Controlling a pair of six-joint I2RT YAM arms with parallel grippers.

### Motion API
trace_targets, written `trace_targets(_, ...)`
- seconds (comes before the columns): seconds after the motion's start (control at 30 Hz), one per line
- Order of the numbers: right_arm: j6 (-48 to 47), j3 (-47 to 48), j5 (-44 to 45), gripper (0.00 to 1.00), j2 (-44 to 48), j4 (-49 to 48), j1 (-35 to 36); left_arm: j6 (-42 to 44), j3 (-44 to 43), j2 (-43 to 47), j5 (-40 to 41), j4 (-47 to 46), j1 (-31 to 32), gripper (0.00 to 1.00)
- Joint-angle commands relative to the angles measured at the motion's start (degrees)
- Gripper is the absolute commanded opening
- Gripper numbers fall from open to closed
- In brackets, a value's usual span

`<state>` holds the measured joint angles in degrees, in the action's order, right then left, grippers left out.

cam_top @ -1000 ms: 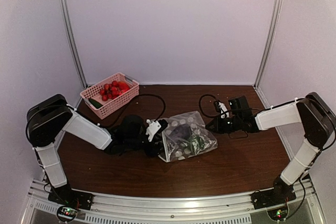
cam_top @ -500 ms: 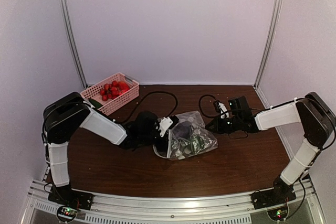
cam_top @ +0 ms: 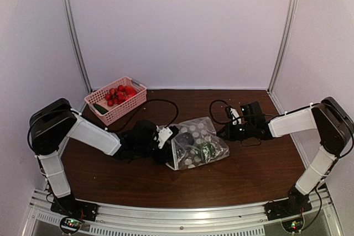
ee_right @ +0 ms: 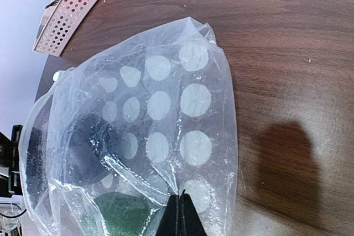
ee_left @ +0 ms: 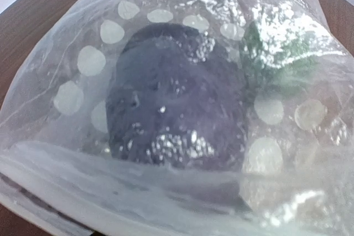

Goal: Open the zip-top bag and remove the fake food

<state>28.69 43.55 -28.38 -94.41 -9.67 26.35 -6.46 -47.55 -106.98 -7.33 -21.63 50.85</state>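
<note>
The right gripper (ee_right: 180, 218) has its jaws closed to a point on a fold of the zip-top bag (cam_top: 198, 146), pinching the clear plastic at the bag's 3 o'clock corner. The left gripper (cam_top: 167, 140) sits against the bag's 9 o'clock edge. Its wrist camera is filled by plastic and no finger shows clearly, so I cannot tell whether those jaws grip anything.

Read as a clock in the overhead view, with 12 at the back wall, the bag lies near the middle of the table (cam_top: 221, 183), between the two grippers. Inside it, the fake food shows as a dark purple piece (ee_left: 171, 114) with a green piece (ee_left: 282, 53) beside it, both pressed against the polka-dotted film.

At about 10 o'clock, near the back-left corner, a pink basket (cam_top: 127, 109) holds red grape-like balls (cam_top: 117, 93) and a long green piece (cam_top: 100, 109). Black cables (cam_top: 160, 103) loop over the wood behind the bag.

The table is dark brown wood grain, closed in by plain white walls with metal posts (cam_top: 73, 31) in the back corners and a metal rail (cam_top: 177, 214) along the near edge.

The bag's long axis runs roughly 9 to 3 o'clock. Its white zip strip faces 9 o'clock toward the left gripper, and its closed end points to 3 o'clock.
</note>
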Motion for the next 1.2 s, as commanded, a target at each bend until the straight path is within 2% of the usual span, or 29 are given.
trace_targets(0.0,-0.8,-1.0,1.6,0.0,1.2,0.0,-0.5,-2.5,4.3,5.6,1.6,4.3,0.2,0.23)
trace_targets(0.4,-1.4,-1.5,1.3,0.0,2.0,0.4,-1.6,-9.2,13.1,21.0,1.2,11.0,-1.1,0.22)
trace_targets(0.53,-1.4,-1.2,1.0,0.0,1.7,0.4,-1.7,-11.8,14.4,26.7,-2.8,11.5,-5.8,0.22)
trace_targets(0.63,-1.4,-1.1,0.7,0.0,1.5,0.1,-1.7,-12.4,13.2,29.9,-5.9,13.3,-12.7,0.23)
trace_targets(0.73,-1.4,-1.1,0.6,0.0,1.5,0.0,-1.7,-12.4,10.0,31.5,-9.5,15.1,-19.9,0.24)
trace_targets(0.87,-1.4,-1.4,0.6,0.0,1.6,-0.2,-1.7,-12.3,2.6,29.2,-12.2,18.7,-27.6,0.23)
trace_targets(1.17,-1.5,-1.4,0.3,0.0,1.5,-0.8,-1.8,-8.1,-21.2,14.4,-15.4,31.2,-37.4,0.26)
